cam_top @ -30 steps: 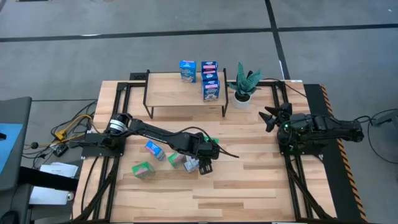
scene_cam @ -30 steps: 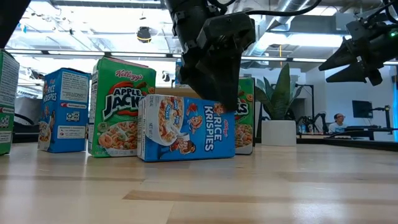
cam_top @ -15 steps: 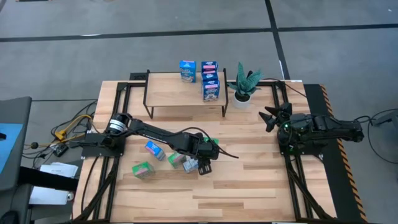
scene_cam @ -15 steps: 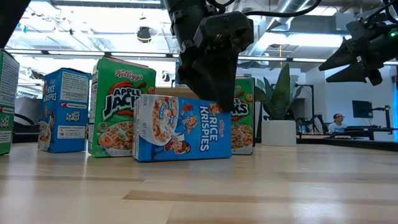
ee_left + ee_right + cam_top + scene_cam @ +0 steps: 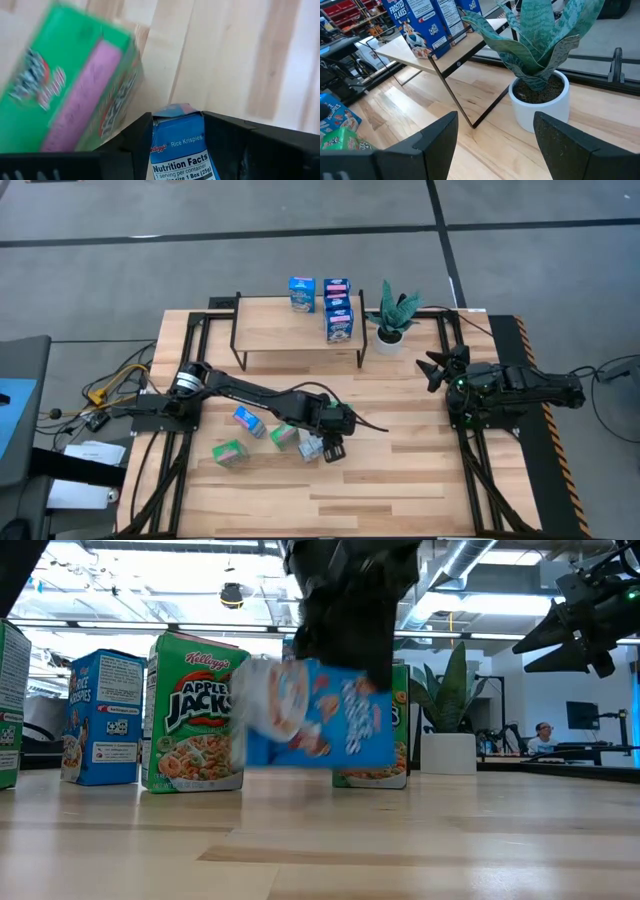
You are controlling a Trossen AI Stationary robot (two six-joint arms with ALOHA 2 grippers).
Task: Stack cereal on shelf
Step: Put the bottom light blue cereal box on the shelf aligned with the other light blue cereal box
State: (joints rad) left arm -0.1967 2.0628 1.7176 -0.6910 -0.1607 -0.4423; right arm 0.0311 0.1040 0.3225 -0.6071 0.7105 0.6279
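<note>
We see a blue Rice Krispies box point(image 5: 318, 712) lifted clear of the table, tilted, clamped in the left end effector point(image 5: 331, 442). Just behind it stand two green Apple Jacks boxes point(image 5: 194, 712) and another blue box point(image 5: 103, 717). Farther back, the light-wood shelf point(image 5: 270, 330) carries three blue Frosted Flakes boxes point(image 5: 338, 310).

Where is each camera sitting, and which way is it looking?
High view: above the table, looking straight down; shows both arms, the shelf and plant.
Low view: at tabletop height, looking level across; the left gripper holds the blue Rice Krispies box off the table.
Left wrist view: on the left arm, looking past its fingers at that blue box between them.
Right wrist view: on the right arm, facing the plant and shelf, past its open fingers.
Shared: the high, low and left wrist views all show the blue box.
</note>
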